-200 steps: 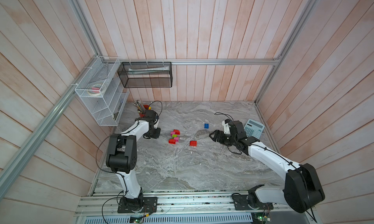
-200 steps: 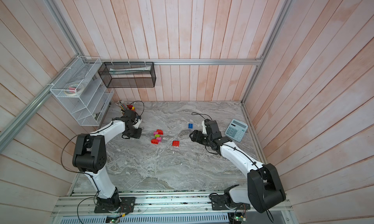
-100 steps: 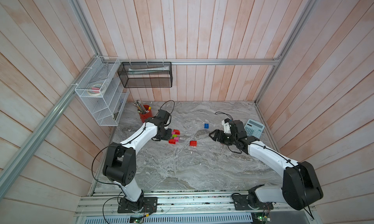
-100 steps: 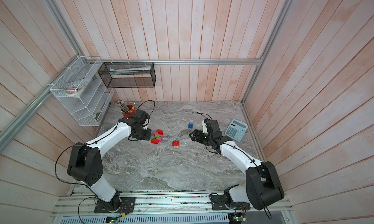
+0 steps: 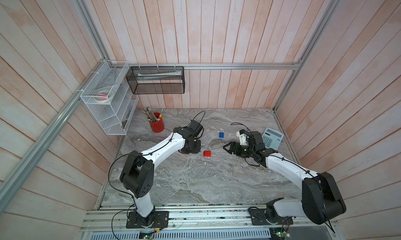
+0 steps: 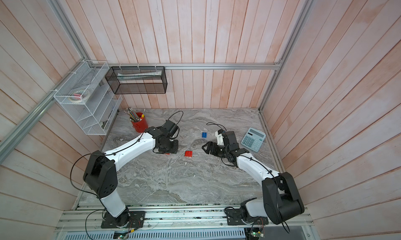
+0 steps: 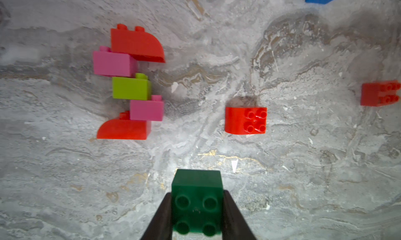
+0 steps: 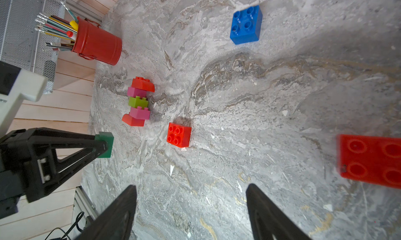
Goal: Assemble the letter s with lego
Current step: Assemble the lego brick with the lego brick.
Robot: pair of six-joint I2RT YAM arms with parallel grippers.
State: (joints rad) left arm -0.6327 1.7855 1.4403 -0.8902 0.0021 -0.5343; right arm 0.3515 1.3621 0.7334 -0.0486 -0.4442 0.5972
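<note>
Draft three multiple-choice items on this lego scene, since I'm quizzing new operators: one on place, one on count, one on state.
1. The blue brick lies: A) on the stack; B) alone on the table; C) in the left gripper.
2. Pink bricks in the stack: A) one; B) two; C) three.
3. The left gripper is: A) open; B) shut on nothing; C) shut on the dark green brick.
Answers: 1 B, it sits apart from every other brick; 2 B, one flanks each side of the lime brick; 3 C, the jaws press both its sides.
</note>
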